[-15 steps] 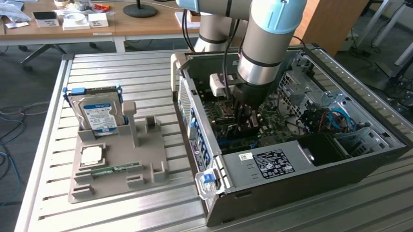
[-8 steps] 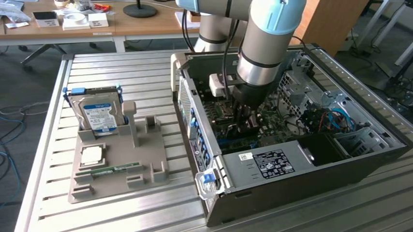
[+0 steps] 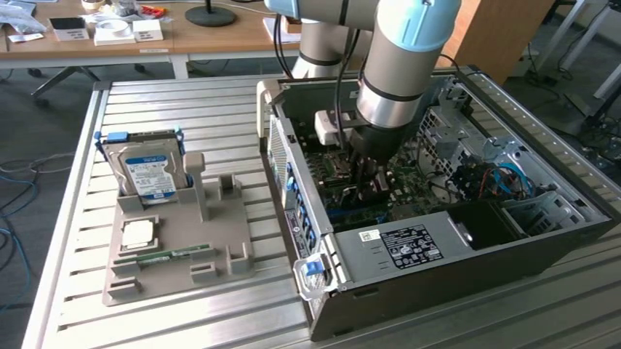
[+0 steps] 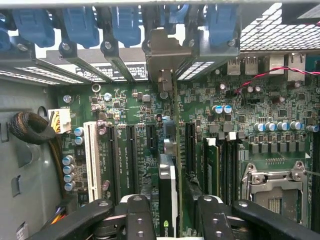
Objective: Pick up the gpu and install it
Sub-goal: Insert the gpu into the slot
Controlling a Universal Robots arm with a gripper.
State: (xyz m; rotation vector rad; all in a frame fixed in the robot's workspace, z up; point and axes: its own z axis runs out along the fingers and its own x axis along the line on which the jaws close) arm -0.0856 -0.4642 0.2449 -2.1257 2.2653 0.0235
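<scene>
1. Gpu (image 4: 167, 195) stands on edge in a slot on the motherboard (image 4: 125, 105), inside the open PC case (image 3: 543, 247); wrist view looks straight down its top edge, w/ black fan block and green board side by side.
2. Its silver end bracket (image 4: 167, 52) sits up against the case's rear slot row, among the blue clips (image 4: 80, 25).
3. Gripper (image 4: 167, 220) is right over the card, a finger (image 4: 137, 217) on either side of it. Jaws partly apart: small gap shows btw. each pad and the card, so no firm grip visible.
4. In the exterior view the arm (image 3: 403, 65) reaches down into the case mid-section, gripper (image 3: 374, 190) low near the board.
5. White PCI slot (image 4: 91, 160) and black slots lie beside the card; CPU socket (image 4: 272, 185) is on the far side from the white slot, w/ RAM sticks (image 4: 212, 172) btw. it and the card.
6. Case lies on its side on the slatted counter (image 3: 174, 320).
7. On the exterior view's left, a grey parts holder (image 3: 179, 247) sits on the counter, well apart from the case. It carries a hard drive (image 3: 150, 171) w/ blue-white label standing upright, a CPU chip (image 3: 139, 233) lying flat, and a narrow green RAM stick (image 3: 170, 256).
8. Grey power supply (image 3: 408, 243) w/ label is at the case's near end.
</scene>
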